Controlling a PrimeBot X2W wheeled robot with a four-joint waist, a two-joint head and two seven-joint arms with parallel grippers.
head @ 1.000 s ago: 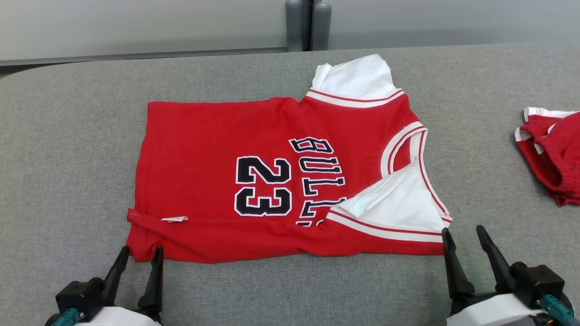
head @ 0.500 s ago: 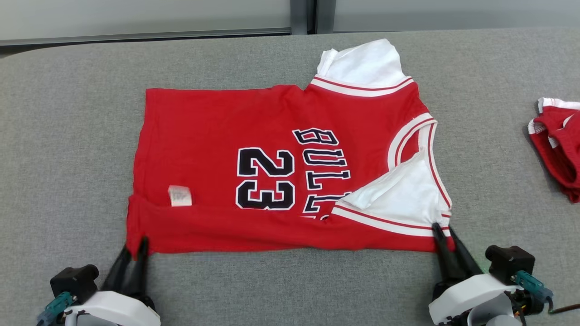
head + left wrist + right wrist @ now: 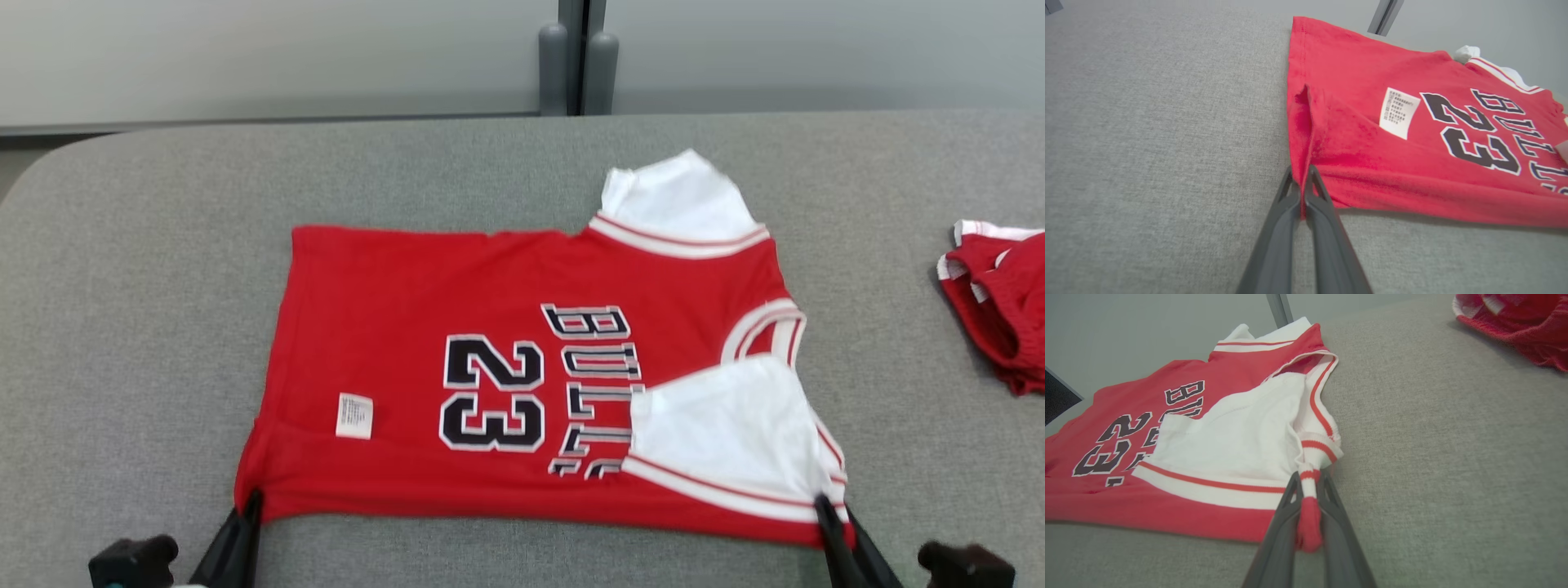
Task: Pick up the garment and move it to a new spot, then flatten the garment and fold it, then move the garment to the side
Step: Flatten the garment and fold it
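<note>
A red jersey (image 3: 506,367) with white sleeves and "BULLS 23" lettering lies spread on the grey table (image 3: 147,269), its near long edge folded over and a white label (image 3: 354,415) showing. My left gripper (image 3: 251,505) is shut on the jersey's near left hem corner (image 3: 1301,185). My right gripper (image 3: 826,513) is shut on the near right shoulder corner, a bunched red-and-white strip (image 3: 1308,490) pinched between its fingers. Both corners are still down at the table.
A second red garment (image 3: 1000,302) with white trim lies crumpled at the table's right edge, also in the right wrist view (image 3: 1515,322). A grey wall with a dark vertical post (image 3: 578,57) stands behind the table.
Both grippers went from open beside the jersey's near corners to shut on them and drew the near edge toward me, unfolding part of the flap. The head camera shifted.
</note>
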